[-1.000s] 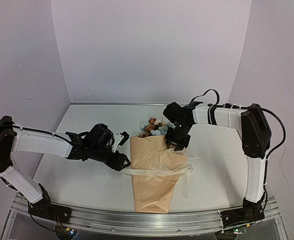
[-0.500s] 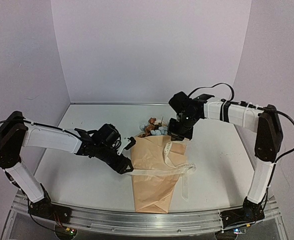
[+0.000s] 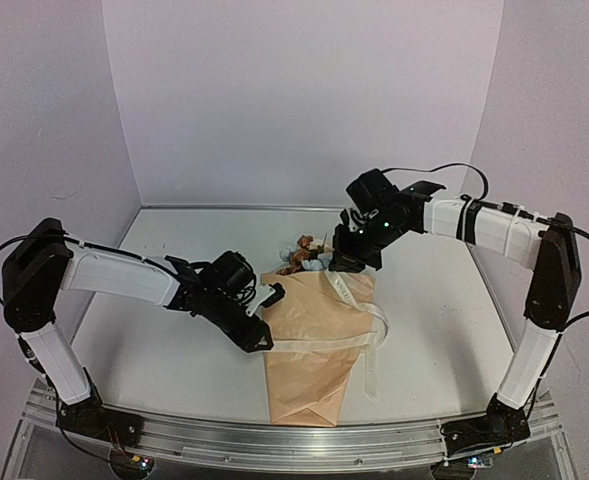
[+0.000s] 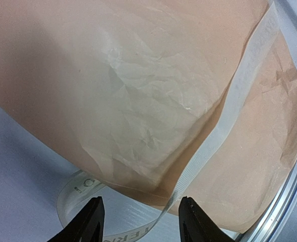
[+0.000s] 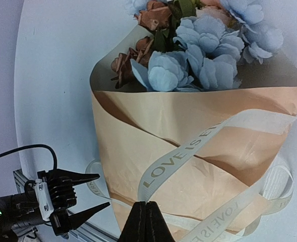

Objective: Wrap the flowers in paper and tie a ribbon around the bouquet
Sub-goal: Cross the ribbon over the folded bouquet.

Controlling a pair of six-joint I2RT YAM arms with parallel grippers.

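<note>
The bouquet is a tan paper [image 3: 309, 375] cone lying on the table, with the blue and brown-orange flowers [image 3: 304, 255] at its far, wide end. The cream ribbon [image 3: 319, 345] crosses the cone and loops off its right side. My right gripper [image 3: 350, 268] is shut on one ribbon end and holds it up over the cone's mouth; in the right wrist view the printed ribbon [image 5: 188, 151] rises from the paper [image 5: 138, 136] to that gripper [image 5: 146, 214]. My left gripper [image 3: 270, 320] stands open at the cone's left edge, and the ribbon [image 4: 229, 111] runs down between its jaws [image 4: 143, 222].
The white table [image 3: 174, 360] ends at an aluminium rail [image 3: 274, 440] along the near edge. Pale walls close in the back and both sides. A loose ribbon loop [image 3: 372, 375] hangs off the cone's right side onto the table.
My right gripper shut on the ribbon end and drew it up and back towards the flowers. My left arm slid right to the cone's left edge, its jaws narrowing.
</note>
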